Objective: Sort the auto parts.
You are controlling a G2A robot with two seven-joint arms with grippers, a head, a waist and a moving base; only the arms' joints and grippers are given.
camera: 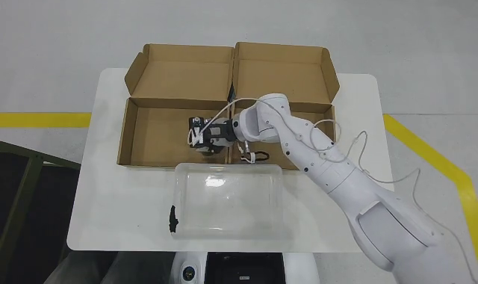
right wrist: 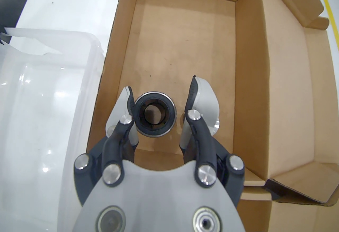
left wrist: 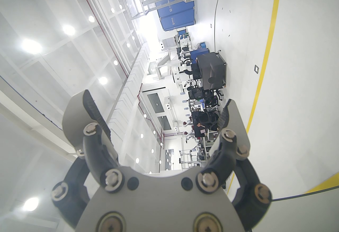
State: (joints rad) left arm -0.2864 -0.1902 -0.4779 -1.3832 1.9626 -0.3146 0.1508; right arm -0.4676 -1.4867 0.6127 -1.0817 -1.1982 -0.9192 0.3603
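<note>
A black ring-shaped part with a metal rim (right wrist: 169, 122) is held in my right gripper above the left cardboard box (camera: 153, 134). My right gripper (right wrist: 162, 86) is closed on it, one finger on each side. In the top view the right gripper (camera: 196, 132) is over the right end of that box. My left gripper (left wrist: 158, 99) is open with nothing between its fingers, pointing out at the room.
A second open cardboard box (camera: 284, 78) adjoins on the right, with a black-and-white cable loop of my right arm hanging over it. A clear plastic bin (camera: 228, 198) stands in front of the boxes. A small black part (camera: 172, 218) lies at the bin's left edge.
</note>
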